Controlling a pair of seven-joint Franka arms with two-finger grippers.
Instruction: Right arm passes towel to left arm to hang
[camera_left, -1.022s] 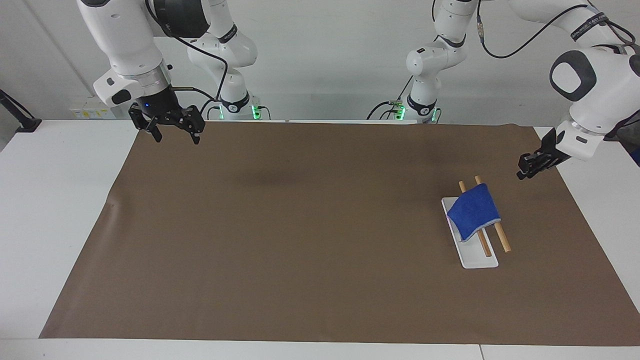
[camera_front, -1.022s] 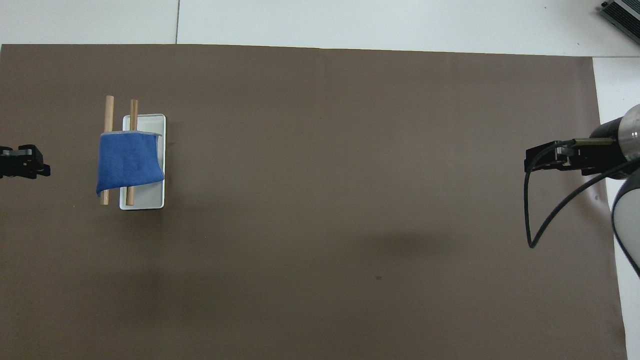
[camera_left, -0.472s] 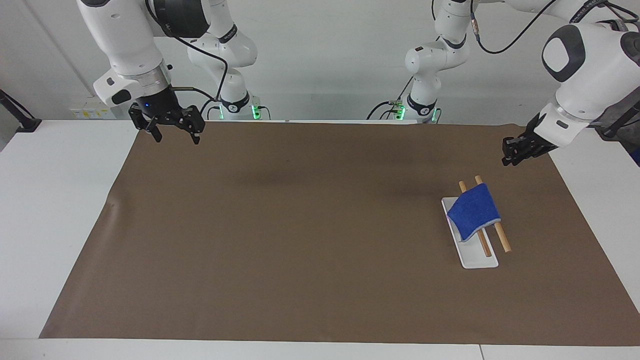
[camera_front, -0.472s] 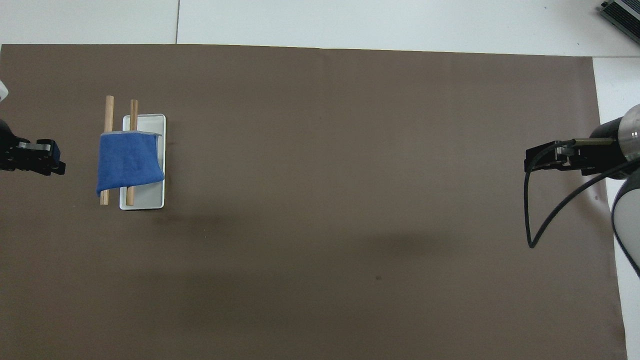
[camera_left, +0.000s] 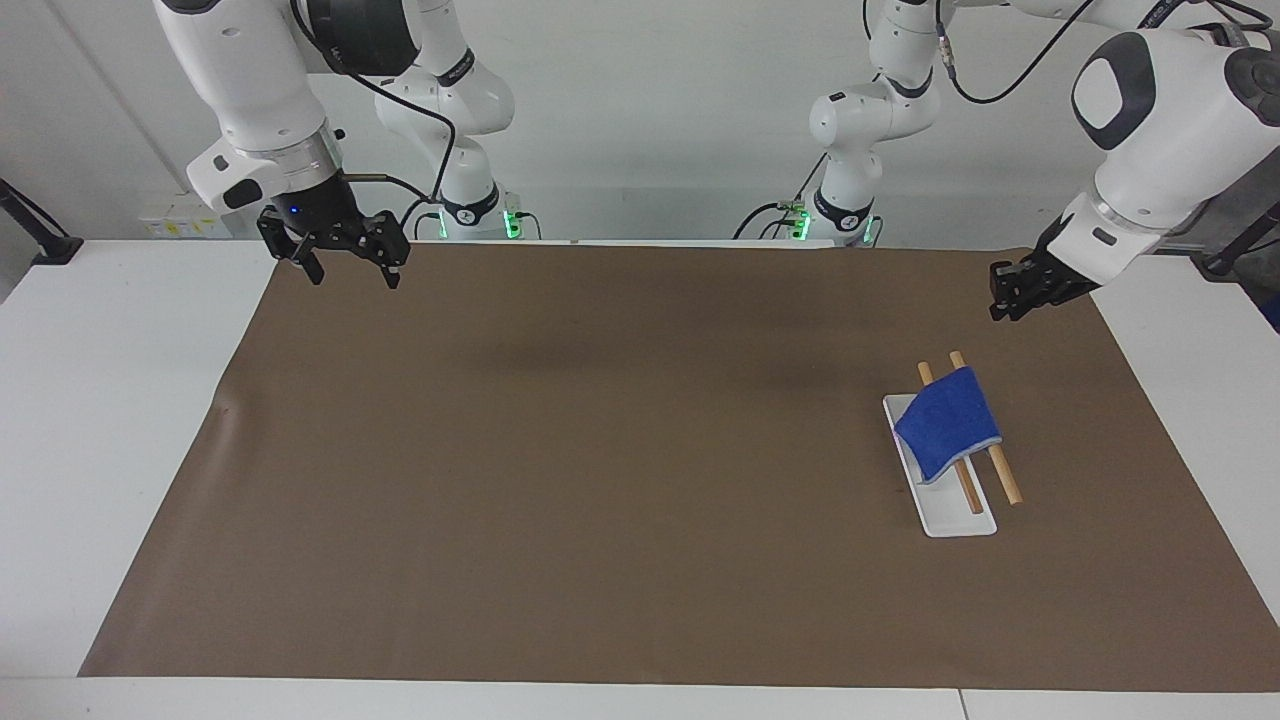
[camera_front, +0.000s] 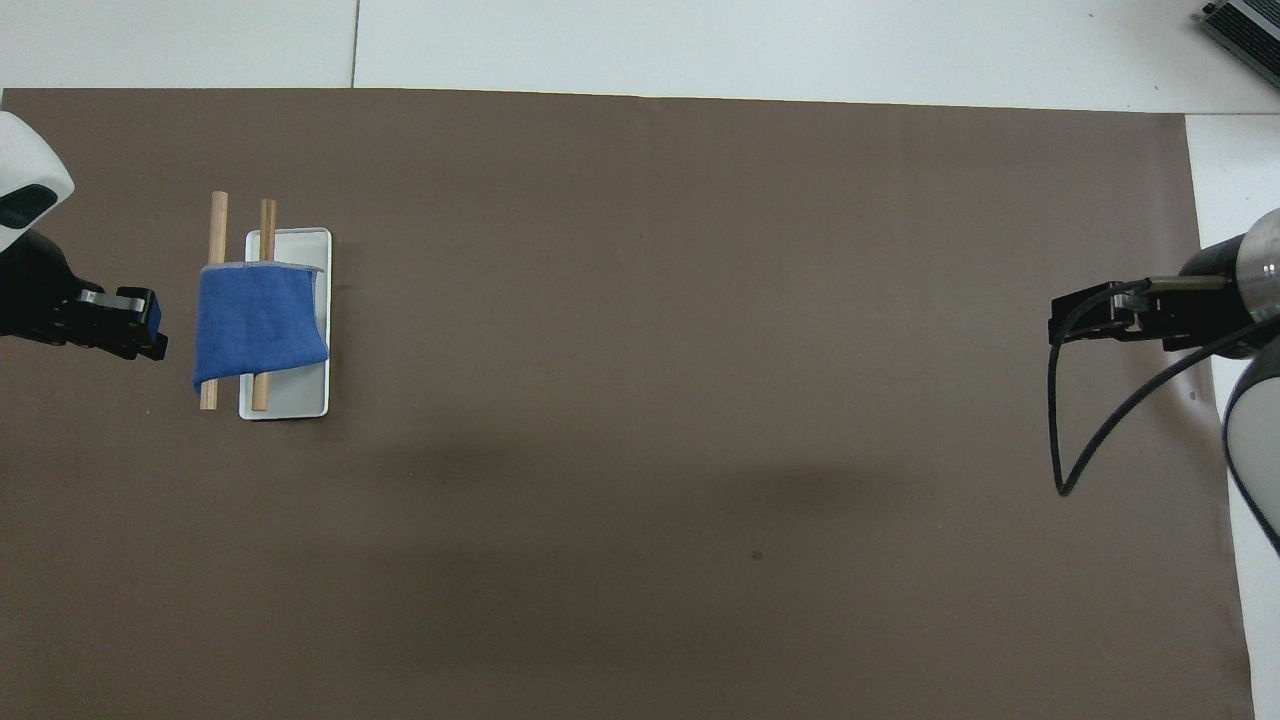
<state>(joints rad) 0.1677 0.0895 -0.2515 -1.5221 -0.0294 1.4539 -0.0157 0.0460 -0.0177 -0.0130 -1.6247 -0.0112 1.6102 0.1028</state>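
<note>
On white table (camera_left: 120, 420): brown mat (camera_left: 600, 480); right pincer (camera_left: 345, 262) wide, left pincer (camera_left: 1003, 297) unreadable.

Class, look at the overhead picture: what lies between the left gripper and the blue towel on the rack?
Nothing: only bare brown mat separates the left gripper from the towel, as the overhead view shows.

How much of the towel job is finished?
Hardly any, it looks. The small bright-blue cloth towel still hangs over the wooden rods of the white-based rack, toward the left arm's end of the table. Nothing is in hand: the left gripper is up over the brown mat beside the rack, holding nothing. The right gripper waits open over its own end. Nearly all of it looks left to do.
</note>
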